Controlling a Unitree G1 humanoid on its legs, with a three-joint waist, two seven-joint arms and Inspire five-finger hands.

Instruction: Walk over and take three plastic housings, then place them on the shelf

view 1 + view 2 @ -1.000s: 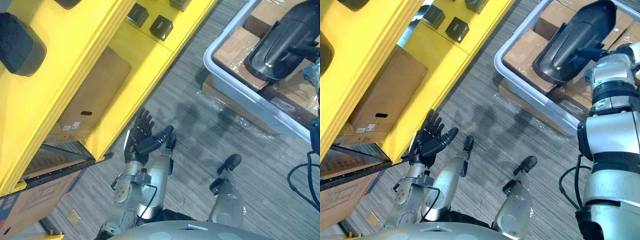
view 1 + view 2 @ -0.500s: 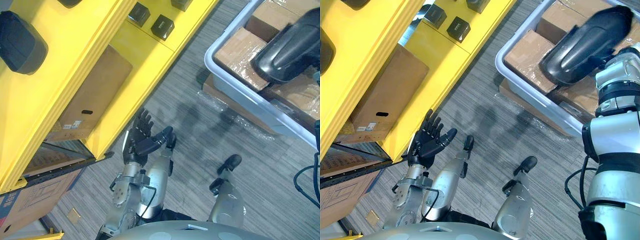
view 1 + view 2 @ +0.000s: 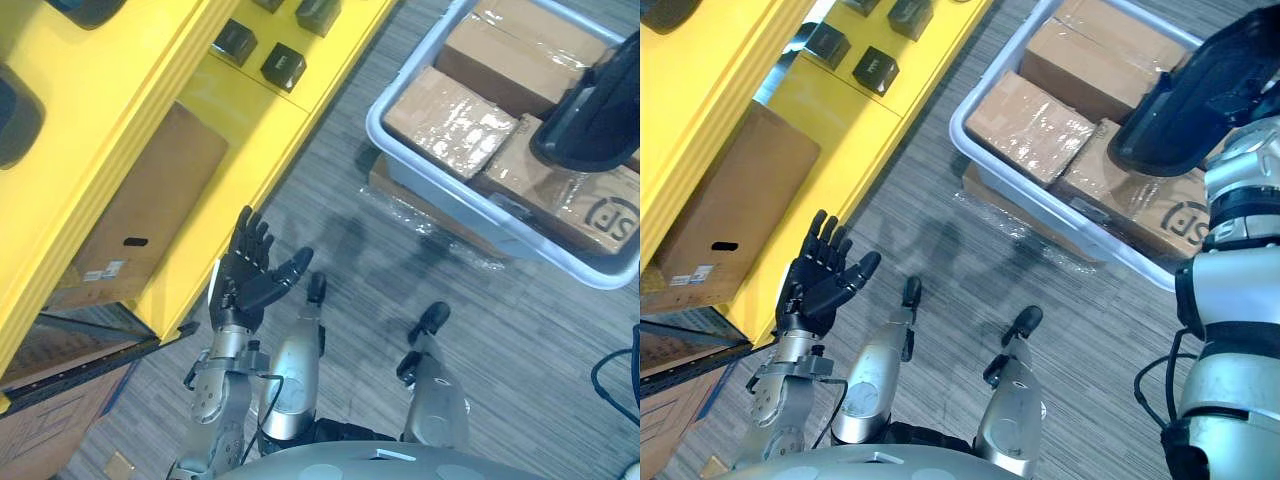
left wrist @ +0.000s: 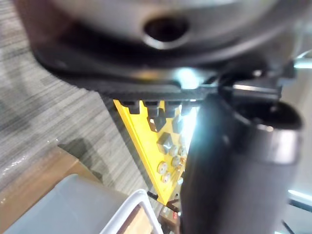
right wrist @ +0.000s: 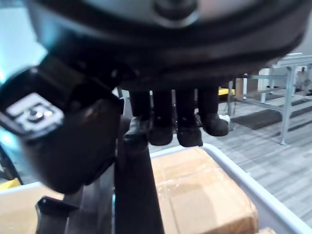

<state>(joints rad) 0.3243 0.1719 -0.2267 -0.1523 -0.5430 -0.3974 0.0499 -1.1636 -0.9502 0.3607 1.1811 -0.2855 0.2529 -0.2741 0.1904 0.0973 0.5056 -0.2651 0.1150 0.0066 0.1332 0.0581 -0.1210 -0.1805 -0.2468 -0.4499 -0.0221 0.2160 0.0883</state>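
Observation:
A long black plastic housing hangs over the cardboard boxes in the grey tote, at the right. My right hand is shut on it, fingers curled over its thin edge with the thumb beside. My left hand is held up open and empty, palm up, fingers straight, close to the yellow shelf. More dark housings lie on the shelf's upper level at the far left.
Small black cubes sit on the shelf's middle level, and a cardboard box on the same level. The tote holds several taped cardboard boxes and stands on flat cardboard on grey carpet.
My right hand's fingers have curled shut on the housing, which has come up and over to the right above the boxes. The camera has shifted. The left hand keeps its pose.

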